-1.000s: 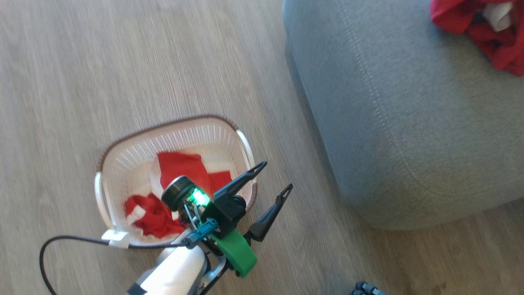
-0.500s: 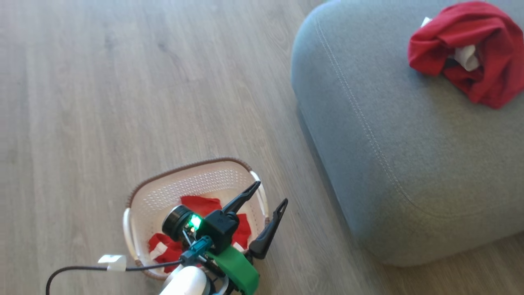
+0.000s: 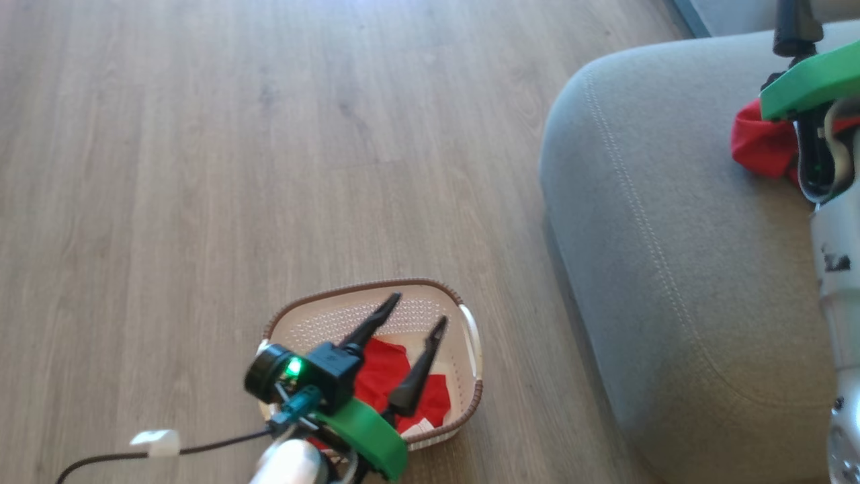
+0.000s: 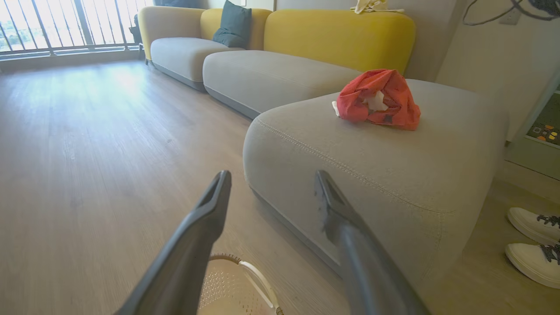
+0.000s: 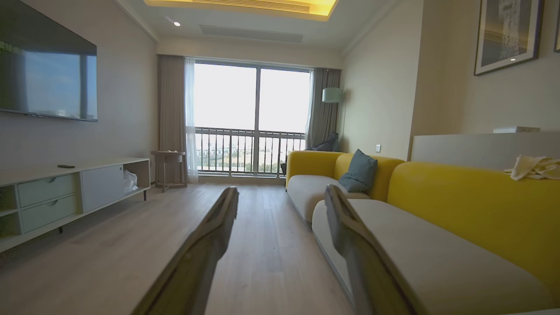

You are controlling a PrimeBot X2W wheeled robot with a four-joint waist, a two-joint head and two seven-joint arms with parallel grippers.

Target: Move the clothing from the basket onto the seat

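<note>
No text is legible. The white sticker [image 3: 421, 425] in the basket [image 3: 411, 312] is too small to read. Dark marks on the right forearm [image 3: 833, 263] are blurred.

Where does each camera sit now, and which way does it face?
Head view: on the head, looking down at basket and seat; open left hand over the basket, right arm at the edge.
Left wrist view: low above the basket, facing the seat's red garment; own fingers apart.
Right wrist view: held level, facing the window past the yellow sofa; open right hand.
Shared: head and left wrist views show basket, seat, garment.
</note>
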